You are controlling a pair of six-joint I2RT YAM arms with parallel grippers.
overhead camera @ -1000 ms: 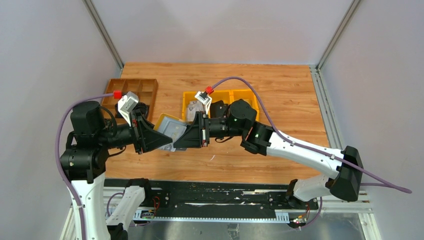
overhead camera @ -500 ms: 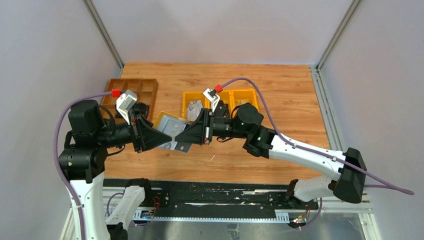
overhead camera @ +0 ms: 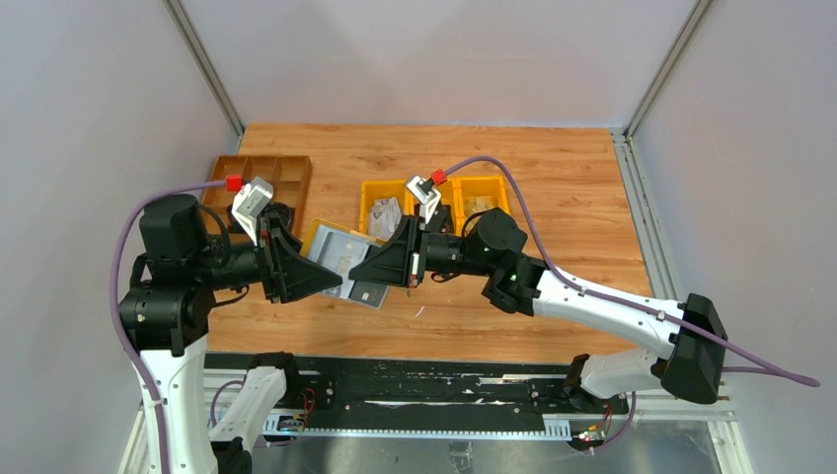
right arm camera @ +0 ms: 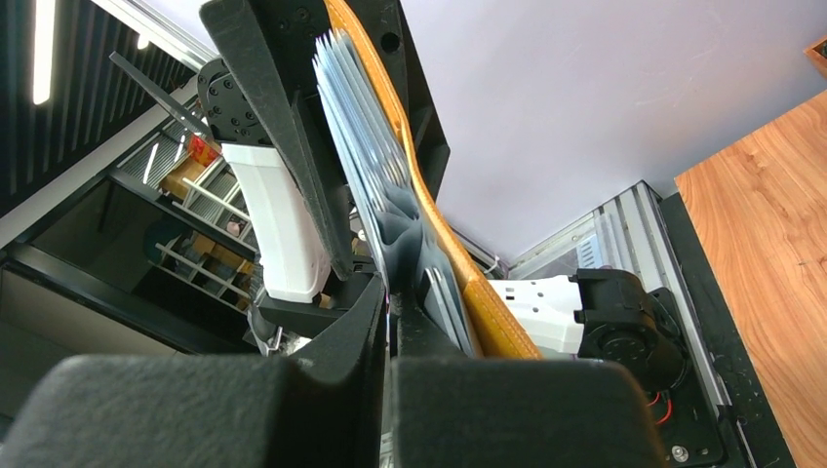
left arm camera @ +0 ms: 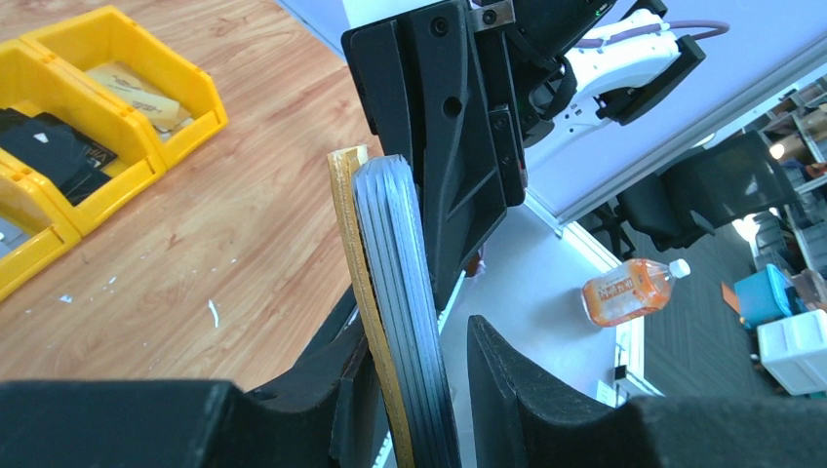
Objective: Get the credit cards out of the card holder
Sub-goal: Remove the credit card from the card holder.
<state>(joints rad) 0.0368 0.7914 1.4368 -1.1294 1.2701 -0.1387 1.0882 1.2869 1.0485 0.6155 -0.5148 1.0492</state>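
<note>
The mustard-yellow card holder (overhead camera: 334,249) hangs open above the table between my two grippers, grey lining up. In the left wrist view its yellow edge (left arm camera: 343,224) leans on one finger beside the stacked clear plastic sleeves (left arm camera: 395,273). My left gripper (left arm camera: 414,331) (overhead camera: 336,284) is open around this stack, with a gap to the other finger. My right gripper (right arm camera: 390,302) (overhead camera: 355,275) is shut on a thin edge of the fanned clear plastic sleeves; the card holder's cover lies behind them. One card (overhead camera: 370,293) sticks out at the near edge.
Yellow plastic bins (overhead camera: 434,197) (left arm camera: 107,88) holding small items stand just behind the right wrist. A brown wooden divided tray (overhead camera: 266,178) sits at the back left behind the left arm. The table's near edge runs below the grippers.
The right jaws have closed to a thin grip and the left jaws have loosened. The card holder has swung flatter and shifted right, and a card now shows at its near edge.
</note>
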